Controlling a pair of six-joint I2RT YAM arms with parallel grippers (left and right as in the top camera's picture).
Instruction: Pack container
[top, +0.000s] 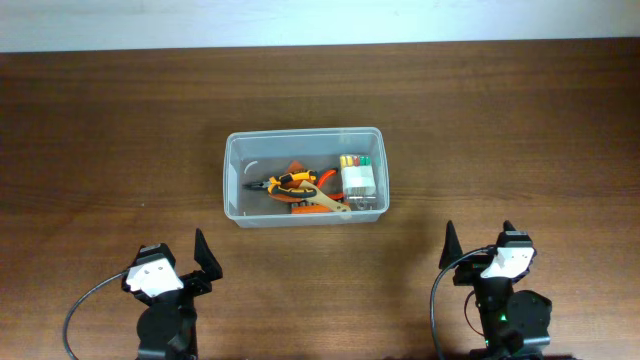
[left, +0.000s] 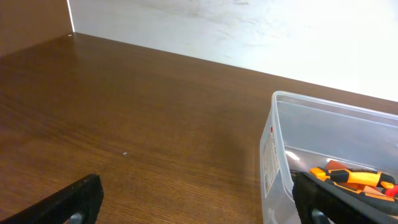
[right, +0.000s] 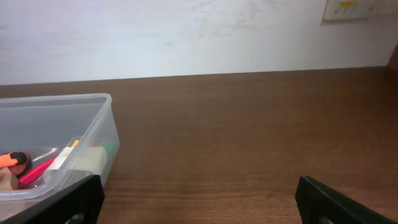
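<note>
From overhead, the clear plastic container (top: 302, 132) sits on the wooden table (top: 110, 140), ahead of both arms and roughly between them: forward and to the right of the left gripper (top: 178, 258), forward and to the left of the right gripper (top: 480, 245). Inside it there's a pair of pliers (top: 285, 183) with orange and yellow-black handles, and a small clear box (top: 358, 180) of coloured bits at the end nearer the right gripper.

Left wrist view: fingers (left: 74, 202) spread wide, nothing between them, just bare table. The container's corner is right in front of the right-hand finger, orange handles showing through the wall.

Right wrist view: same deal, jaws wide apart and holding nothing. The container is ahead of the left-hand finger (right: 71, 202), with a pale wall (right: 186, 37) behind the table.
</note>
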